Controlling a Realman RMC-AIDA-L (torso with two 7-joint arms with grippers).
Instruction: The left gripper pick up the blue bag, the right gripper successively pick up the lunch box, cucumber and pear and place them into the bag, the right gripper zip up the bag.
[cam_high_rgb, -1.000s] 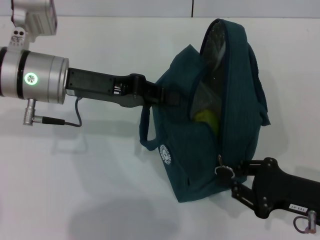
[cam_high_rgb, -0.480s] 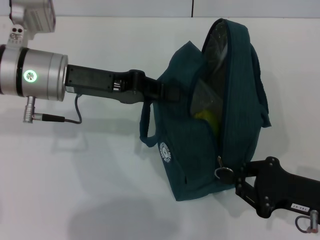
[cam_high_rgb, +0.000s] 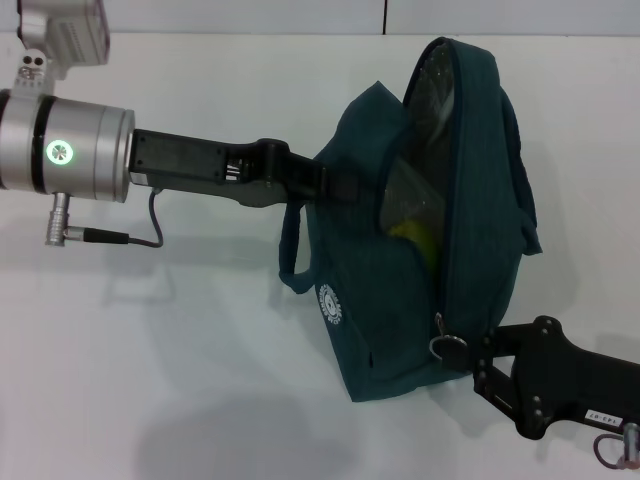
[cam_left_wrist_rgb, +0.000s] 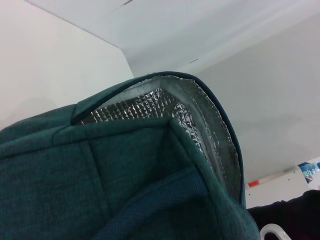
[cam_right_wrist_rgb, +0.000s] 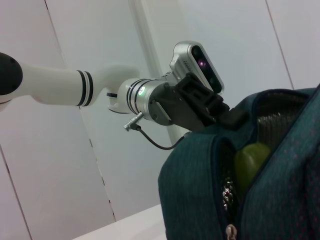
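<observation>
Head view: my left gripper (cam_high_rgb: 340, 190) is clenched on the blue bag (cam_high_rgb: 420, 280), held above the worktop (cam_high_rgb: 180, 350) — my right gripper (cam_high_rgb: 480, 365) sits at the ring zip pull (cam_high_rgb: 445, 343), grip unclear. Risk: the pull slips and the mouth stays gaping over the pear (cam_high_rgb: 415, 238).

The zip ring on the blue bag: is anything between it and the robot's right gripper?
Nothing visible is. The right gripper sits right beside the zip ring at the lower end of the blue bag, which the left gripper holds.
</observation>
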